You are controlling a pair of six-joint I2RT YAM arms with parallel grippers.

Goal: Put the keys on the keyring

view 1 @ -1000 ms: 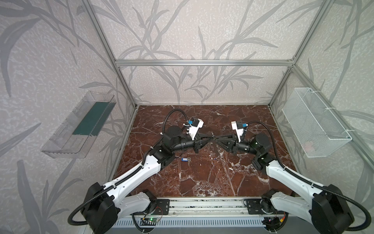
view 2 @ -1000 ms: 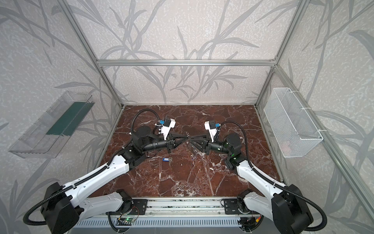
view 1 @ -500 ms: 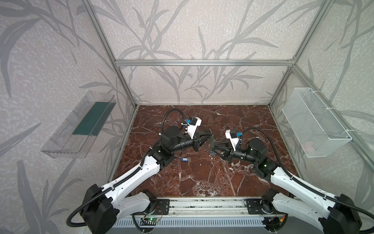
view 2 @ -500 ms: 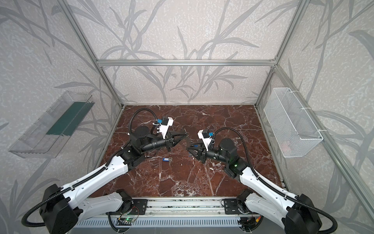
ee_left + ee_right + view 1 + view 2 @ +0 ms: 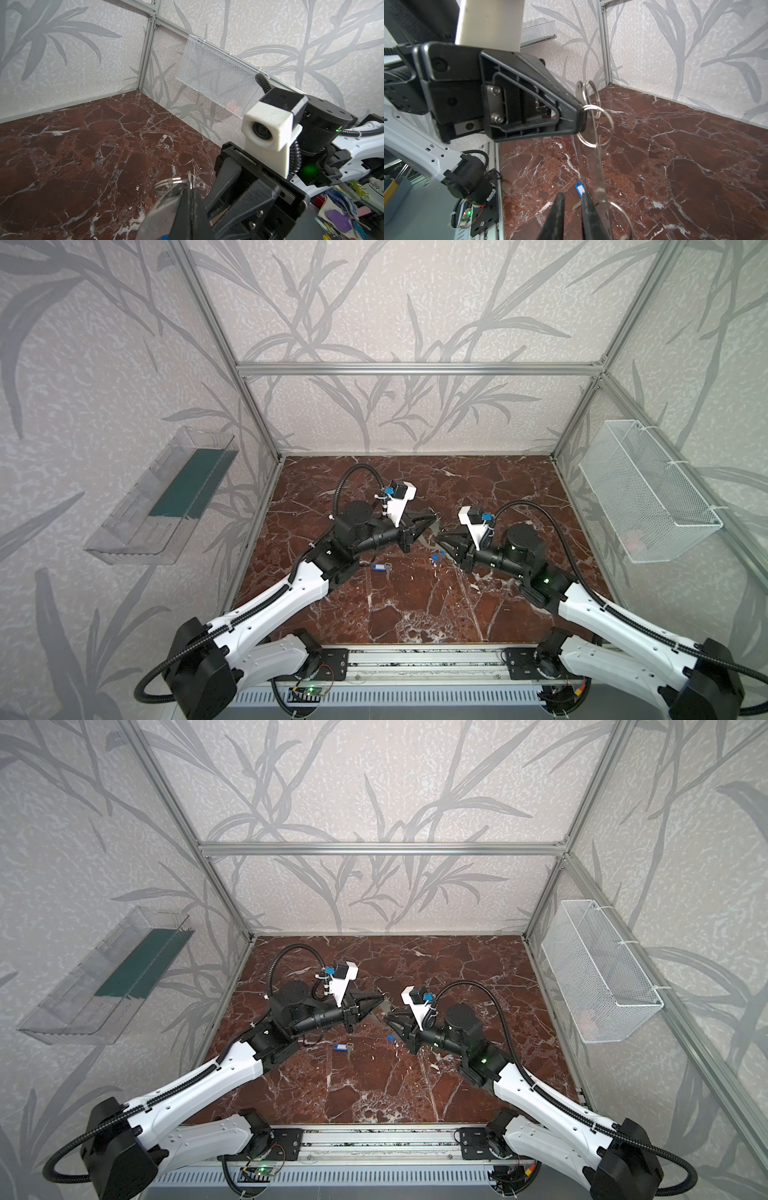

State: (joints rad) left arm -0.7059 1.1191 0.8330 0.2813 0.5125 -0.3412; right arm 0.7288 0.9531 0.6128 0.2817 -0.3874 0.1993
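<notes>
The keyring [image 5: 593,166] is pinched by the left gripper [image 5: 581,116] above the red marble floor [image 5: 415,597], enclosed by leaf-papered walls [image 5: 415,302]; the right gripper [image 5: 573,197] is held with jaws slightly parted

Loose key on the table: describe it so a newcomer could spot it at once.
On the red-brown marble table, look beside the left arm, nearer the front rail than the left gripper. A small silver key with a blue, white-labelled tag lies flat there, untouched; the other blue tag sits close by the right gripper.
</notes>
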